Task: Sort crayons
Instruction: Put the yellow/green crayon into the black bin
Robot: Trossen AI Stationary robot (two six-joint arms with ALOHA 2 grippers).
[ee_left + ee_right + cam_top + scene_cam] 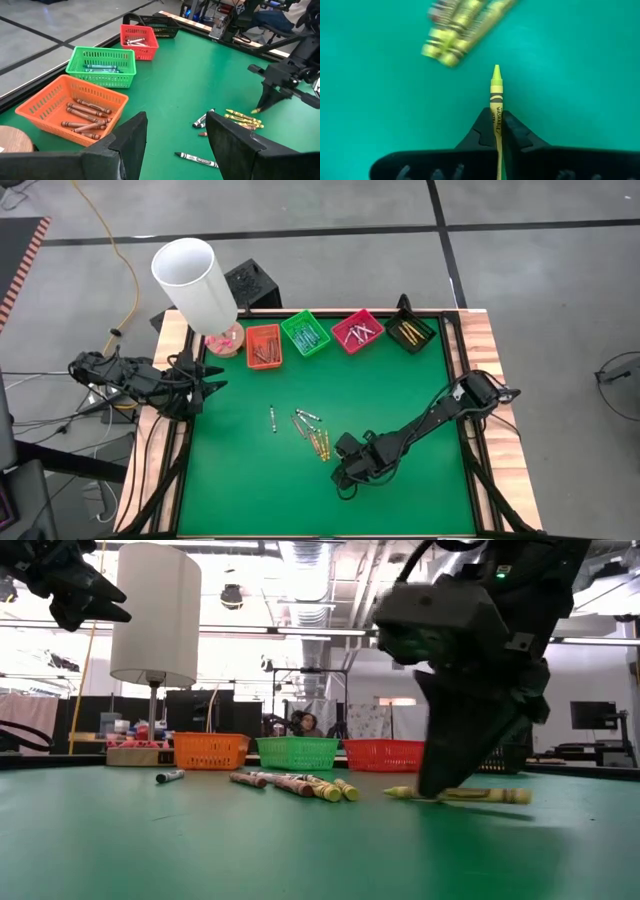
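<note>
Right fingers (498, 131) clamping yellow crayon (496, 95), brown crayons (85, 116) in orange tray (42, 102)

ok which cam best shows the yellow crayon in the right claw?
Right wrist view: the yellow crayon sits pinched in the right claw, tip and label clear. The low view shows it held just above the mat, partly behind the claw. The high view doesn't single it out, and the left wrist view shows just its tip.

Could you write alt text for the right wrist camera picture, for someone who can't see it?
The right gripper pinches a yellow crayon between two dark fingers, tip pointing away, over a green table. A blurred cluster of more yellow crayons lies beyond.
</note>
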